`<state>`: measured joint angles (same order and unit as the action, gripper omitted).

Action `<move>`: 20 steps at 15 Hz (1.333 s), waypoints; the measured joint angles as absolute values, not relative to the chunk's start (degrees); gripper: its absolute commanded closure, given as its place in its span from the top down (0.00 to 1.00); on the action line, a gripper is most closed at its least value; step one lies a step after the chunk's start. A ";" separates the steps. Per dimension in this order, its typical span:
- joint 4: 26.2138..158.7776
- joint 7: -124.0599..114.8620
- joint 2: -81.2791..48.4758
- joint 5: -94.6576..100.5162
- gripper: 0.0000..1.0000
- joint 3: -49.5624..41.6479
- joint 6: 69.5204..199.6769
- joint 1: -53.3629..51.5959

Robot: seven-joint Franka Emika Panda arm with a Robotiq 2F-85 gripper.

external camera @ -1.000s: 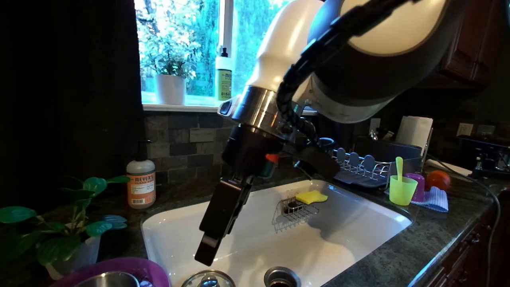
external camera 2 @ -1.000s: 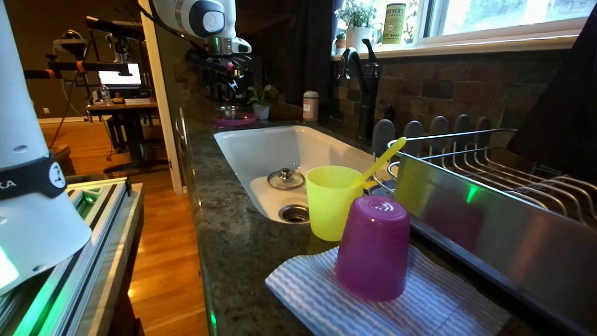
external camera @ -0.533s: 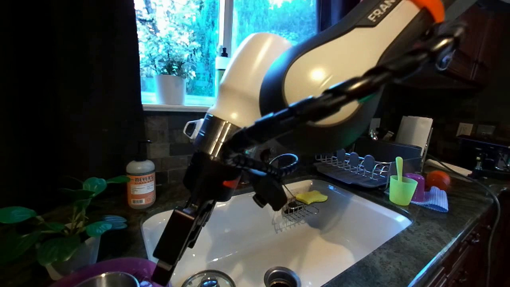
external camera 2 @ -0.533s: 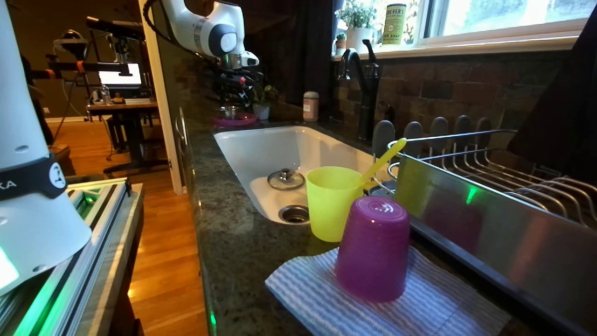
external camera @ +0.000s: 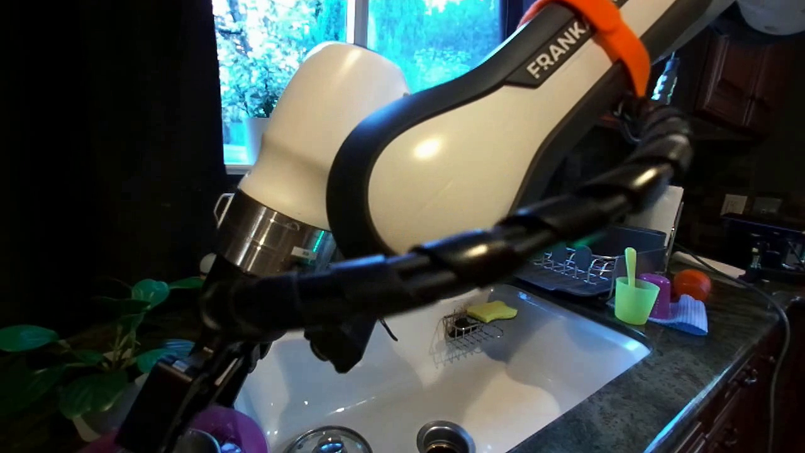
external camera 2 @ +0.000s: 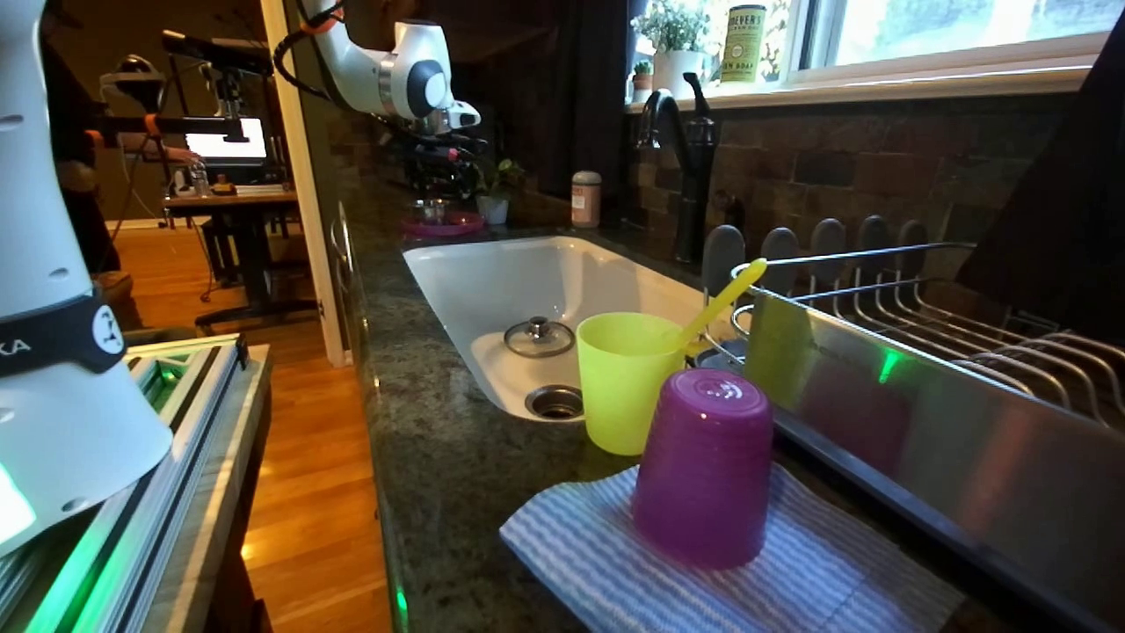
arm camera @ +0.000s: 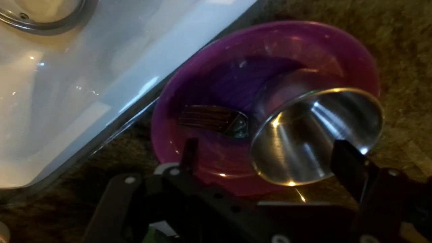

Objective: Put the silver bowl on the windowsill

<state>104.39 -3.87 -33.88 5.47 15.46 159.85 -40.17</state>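
Note:
The silver bowl (arm camera: 314, 138) lies tilted in the purple plastic bowl (arm camera: 162, 135) with its opening toward the wrist camera. In an exterior view only part of the silver bowl (external camera: 197, 442) shows behind the gripper; it looks small and dim in an exterior view (external camera 2: 431, 209). My gripper (arm camera: 266, 146) is open and empty above the bowls. One finger overlaps the silver bowl's rim in the wrist view, the other is over the purple bowl; contact cannot be told. The pale windowsill shows in both exterior views (external camera 2: 932, 85) (external camera: 236, 168), partly behind the arm in one.
The white sink (external camera: 402, 390) with a glass lid (external camera 2: 539, 337) borders the purple bowl. A leafy plant (external camera: 100, 358) stands beside it. A black faucet (external camera 2: 690, 167) rises before the windowsill, which bears a potted plant (external camera 2: 677, 70) and a soap bottle (external camera 2: 743, 44). A fork-like utensil (arm camera: 209, 118) lies in the purple bowl.
The arm has moved left and down in an exterior view, bringing the gripper from over the sink to over the purple bowl. The bowls have not visibly moved.

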 measured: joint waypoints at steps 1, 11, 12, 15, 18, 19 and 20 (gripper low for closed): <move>103.63 -5.91 -34.23 6.07 1.00 13.80 159.17 -42.10; 102.00 -16.14 -34.51 6.97 0.14 6.18 155.17 -48.91; 102.00 -16.51 -34.50 6.97 0.08 5.95 155.17 -48.99; 101.99 -16.82 -34.50 6.97 0.00 5.78 155.17 -49.13; 101.71 -15.87 -34.28 6.70 0.02 7.27 155.17 -48.69; 101.57 -14.89 -34.13 6.45 0.02 8.43 155.17 -48.23; 101.46 -13.81 -33.77 6.12 0.02 9.69 155.16 -47.66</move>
<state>101.46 -13.81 -33.77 6.12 9.69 155.16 -47.66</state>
